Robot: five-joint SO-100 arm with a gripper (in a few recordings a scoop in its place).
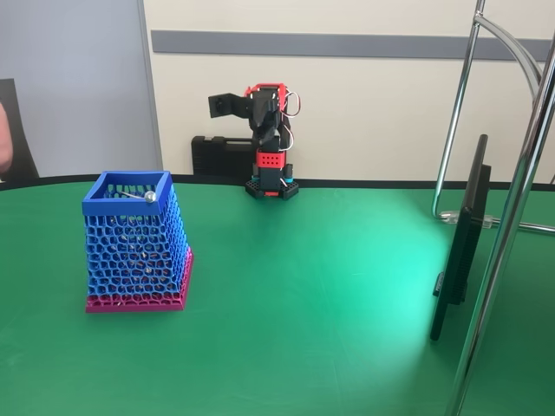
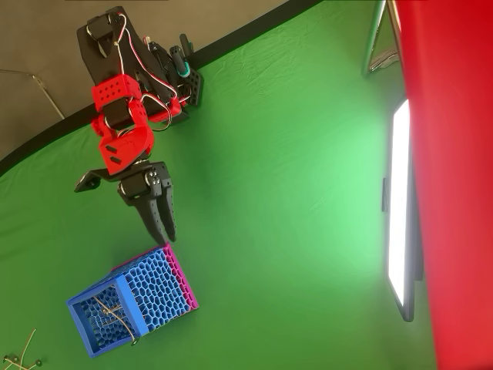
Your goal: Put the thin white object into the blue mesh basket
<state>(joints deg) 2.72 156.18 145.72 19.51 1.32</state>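
Note:
The blue mesh basket [image 1: 137, 247] stands upright on its magenta base at the left of the green table. The thin white object [image 1: 134, 196] lies inside it, slanting, with its round knob resting near the front right of the rim. From overhead the basket [image 2: 158, 287] shows its open top, and the thin white object [image 2: 114, 312] crosses the inside. My gripper [image 2: 166, 233] hangs above the table just beyond the basket's base end, fingers slightly open with nothing between them. The arm [image 1: 267, 139] is folded up over its base at the table's back edge.
A black flat screen [image 1: 460, 247] stands edge-on at the right, beside shiny metal poles [image 1: 512, 217]. A black case [image 1: 218, 158] sits against the wall behind the arm. A person's hand [image 1: 3, 139] shows at the left edge. Green table [image 1: 312, 286] spreads between basket and screen.

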